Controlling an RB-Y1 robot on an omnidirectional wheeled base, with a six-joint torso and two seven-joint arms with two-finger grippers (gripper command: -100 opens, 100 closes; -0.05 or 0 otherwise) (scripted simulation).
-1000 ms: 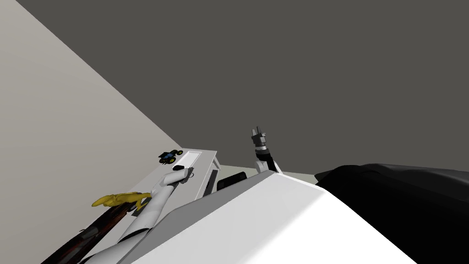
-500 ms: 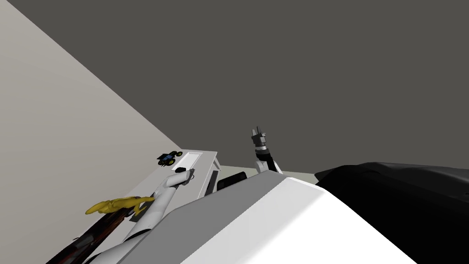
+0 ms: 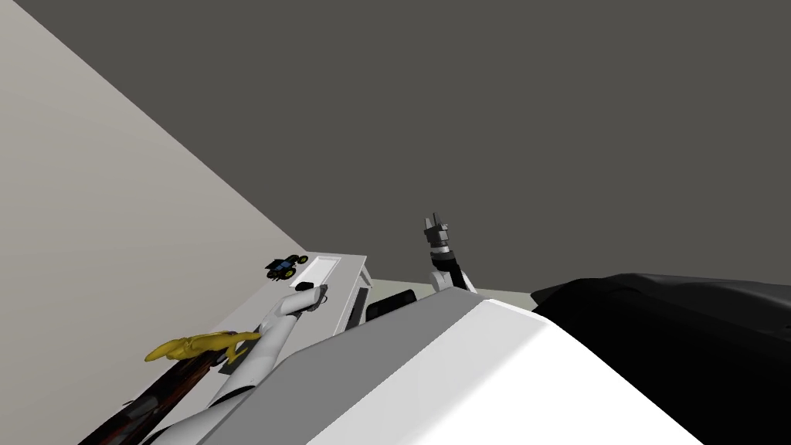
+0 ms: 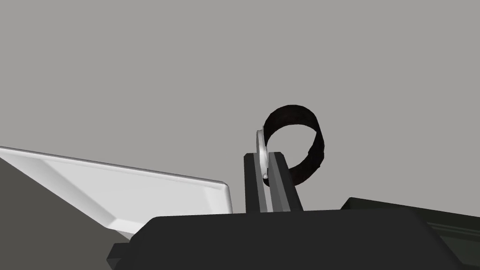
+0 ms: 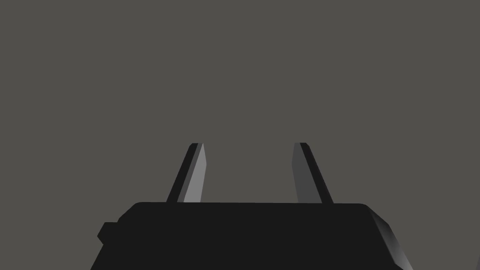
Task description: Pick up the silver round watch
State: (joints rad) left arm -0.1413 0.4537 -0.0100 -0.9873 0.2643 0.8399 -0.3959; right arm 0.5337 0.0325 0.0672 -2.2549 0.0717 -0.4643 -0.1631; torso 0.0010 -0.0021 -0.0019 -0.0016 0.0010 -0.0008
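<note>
Against grey wall (image 4: 140, 70), our left jaws clamp the silver round dark-strapped watch (image 4: 291, 117) near a white tray (image 4: 140, 194); right jaws gape empty.

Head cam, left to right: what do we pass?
Yellow object → toy truck → white tray → right tool → black shape. The left tool, shut on the watch, overlaps the tray, so it is left out.
</note>
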